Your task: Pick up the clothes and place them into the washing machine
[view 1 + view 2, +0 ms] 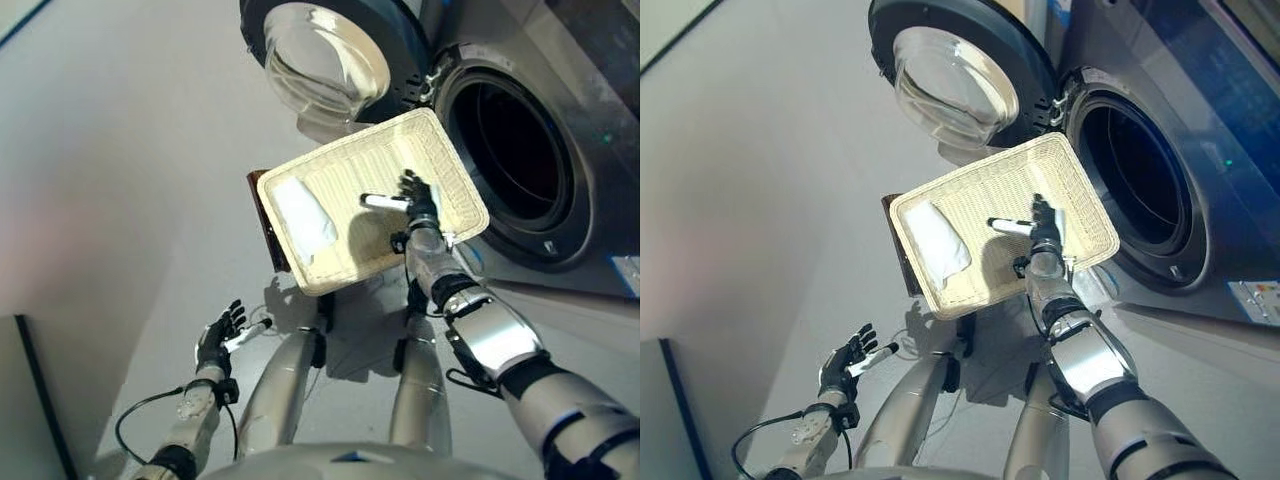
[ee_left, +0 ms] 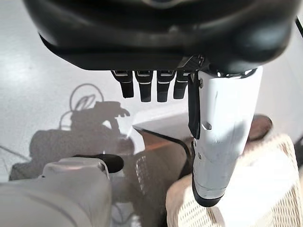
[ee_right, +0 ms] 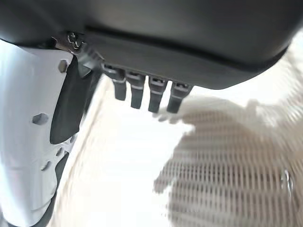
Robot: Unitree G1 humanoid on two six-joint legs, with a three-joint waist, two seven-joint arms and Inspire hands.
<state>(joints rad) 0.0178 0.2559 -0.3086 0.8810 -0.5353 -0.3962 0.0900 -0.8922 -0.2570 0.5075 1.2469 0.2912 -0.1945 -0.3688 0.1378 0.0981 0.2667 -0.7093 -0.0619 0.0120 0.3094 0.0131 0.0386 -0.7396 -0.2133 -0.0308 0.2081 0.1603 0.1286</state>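
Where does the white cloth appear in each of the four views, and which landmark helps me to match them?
Left eye view: white cloth lies in the basket's end farthest from the washer.
Right eye view: same end of the basket, cloth.
Left wrist view: cloth in the basket at the lower right.
Right wrist view: not visible.
Shared landmark: the woven basket, also at and.

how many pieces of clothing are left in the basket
1: a white cloth lies in the basket at its end away from the washing machine; the right hand hovers open over the bare part.
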